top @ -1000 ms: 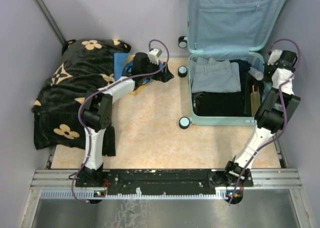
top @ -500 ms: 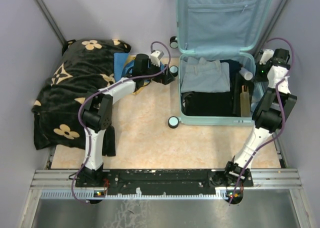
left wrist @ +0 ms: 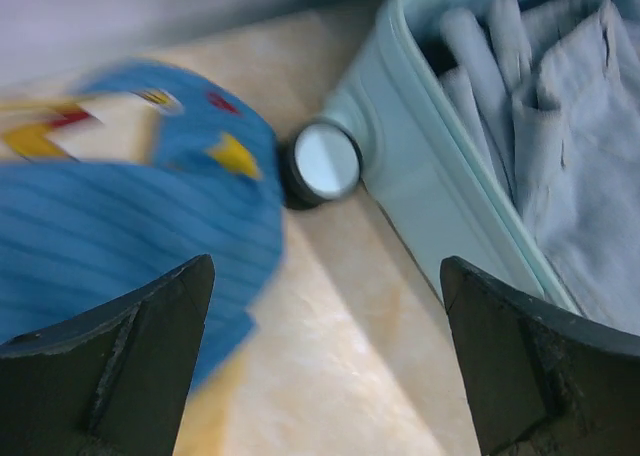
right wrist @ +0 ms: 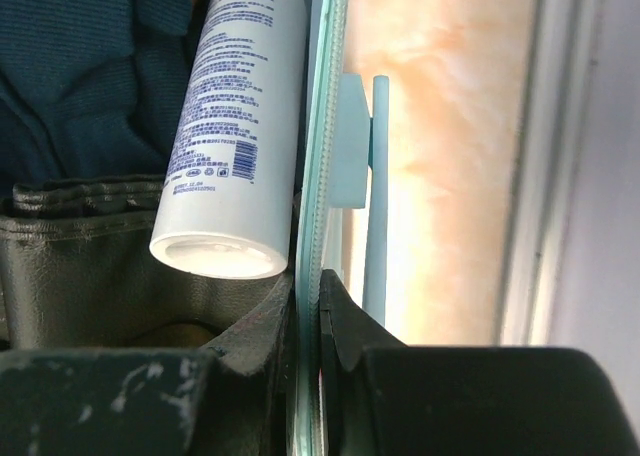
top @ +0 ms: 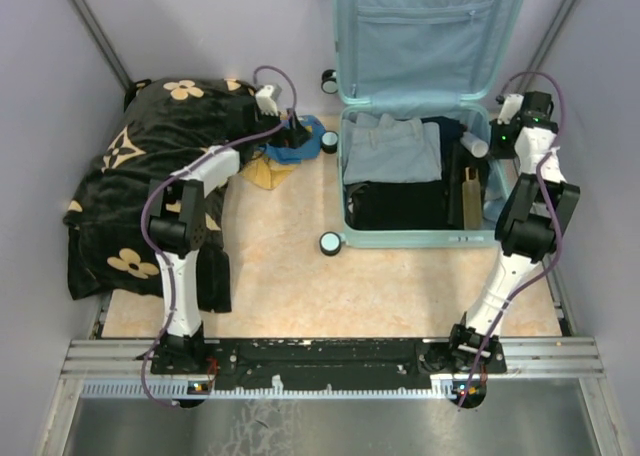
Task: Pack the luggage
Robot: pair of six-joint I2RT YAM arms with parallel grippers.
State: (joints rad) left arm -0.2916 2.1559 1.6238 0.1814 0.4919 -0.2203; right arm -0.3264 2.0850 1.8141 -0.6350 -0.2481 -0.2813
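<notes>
At the right-hand wall of the luggage, the right jaws are pressed together on the thin mint shell edge, pinching it. This grip looks meant to steady or shift the case while packing goes on. The luggage lies open on the tabletop. Its base is flat and its lid stands up behind it against the back wall. Folded grey clothes and darker ones already fill much of the base.

Left of the luggage, the left jaws are spread wide and hold nothing. They hang over a blue garment that lies just beside the case's rear left wheel, so it is probably the next item to go in. Farther left of the luggage, a black blanket is heaped.

The overhead view gives this layout but cannot show the right-hand grip. Only the right wrist view shows the rim running between the closed jaws. It also shows a white bottle lying just inside that wall. The left wrist view, though blurred, adds the garment's stripes with yellow and red patches, and shows bare tabletop between the spread jaws.
</notes>
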